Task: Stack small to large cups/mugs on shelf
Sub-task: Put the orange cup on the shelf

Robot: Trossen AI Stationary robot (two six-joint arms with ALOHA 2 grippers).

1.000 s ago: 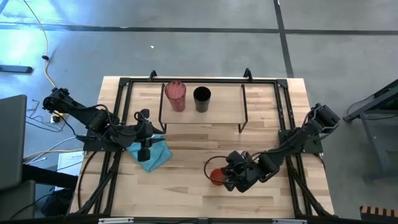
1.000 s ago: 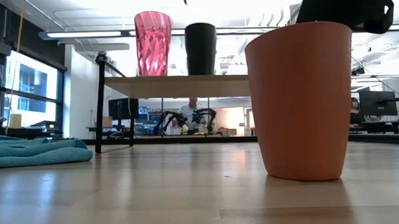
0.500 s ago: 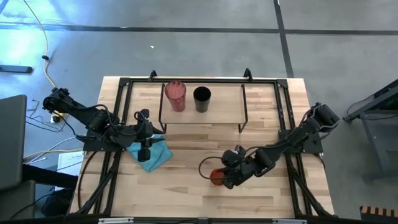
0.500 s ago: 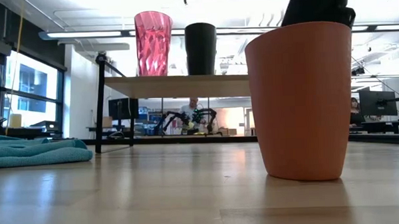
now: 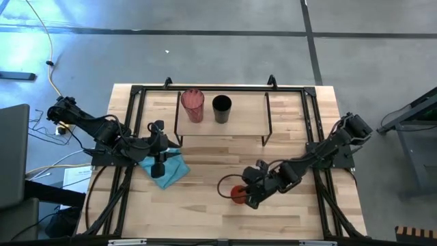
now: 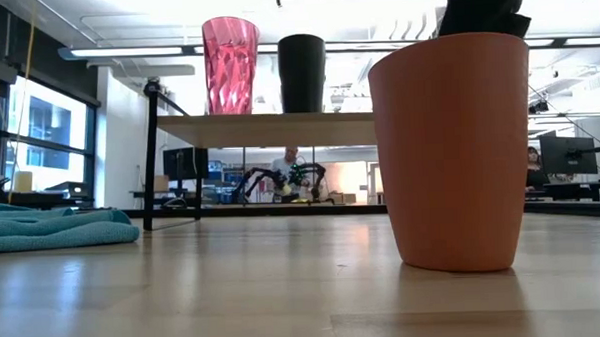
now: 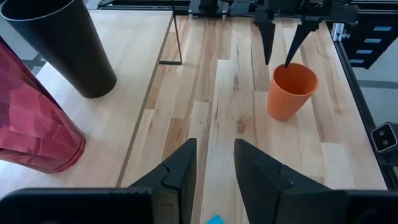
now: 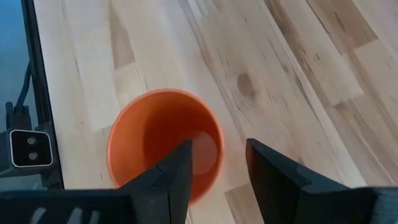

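The short red-orange cup [image 5: 236, 195] stands upright on its base on the table, near the front right [image 6: 452, 153]. My right gripper [image 8: 221, 146] is open just above its rim; in the left wrist view one finger points into the mouth [image 7: 290, 53] and the other stands outside the wall. Whether either touches the cup cannot be told. The pink tumbler [image 5: 192, 104] and the black cup [image 5: 221, 107] stand side by side on the shelf's wooden top [image 5: 246, 117]. My left gripper [image 5: 158, 169] waits open over the teal cloth.
A teal cloth [image 5: 172, 171] lies crumpled on the table at front left, under the left arm. The shelf's thin black legs [image 6: 150, 159] stand on the far half of the table. Bare wood lies between the shelf and the orange cup.
My right gripper has hardly moved from its place over the orange cup's rim, staying open. The cup has kept its place.
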